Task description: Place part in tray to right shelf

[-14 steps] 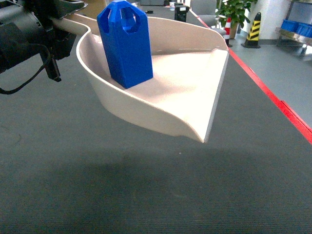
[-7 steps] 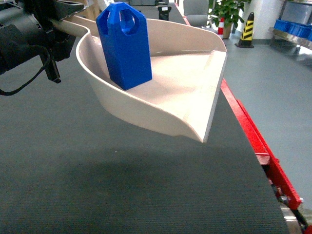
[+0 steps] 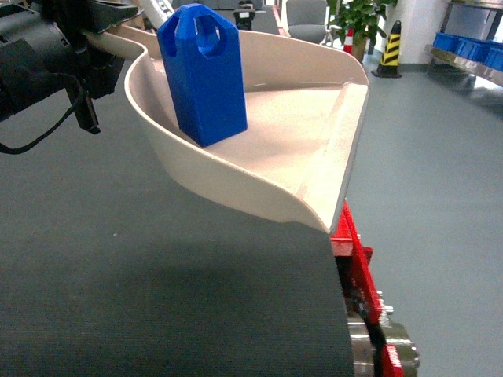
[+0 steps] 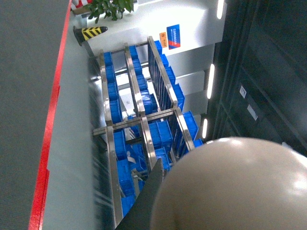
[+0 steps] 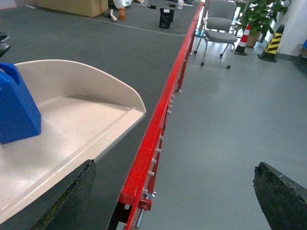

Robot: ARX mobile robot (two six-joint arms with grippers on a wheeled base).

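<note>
The beige tray [image 3: 314, 149] hangs in the air over the dark table, filling the upper middle of the head view. My left gripper [image 3: 93, 43] is shut on its handle at the upper left. The blue part [image 3: 204, 75] stands upright in the back of the tray, and shows again at the left edge as the part [image 5: 17, 108]. In the left wrist view the tray's rounded wall [image 4: 230, 187] fills the lower right beside one dark finger [image 4: 149, 201]. My right gripper [image 5: 175, 194] is open and holds nothing, over the floor beside the table. The right shelf [image 3: 471, 59] of steel stands far right.
The dark table ends at a red edge rail [image 3: 354, 251] with bolts, and grey floor lies beyond it. A steel rack [image 4: 144, 120] holds several blue crates. A chair [image 5: 218, 24], a striped cone [image 5: 274, 40] and a potted plant [image 3: 354, 16] stand further off.
The head view has swung right: the table's red edge has slid left, and more floor shows. The tray and the part keep their place in view, still held.
</note>
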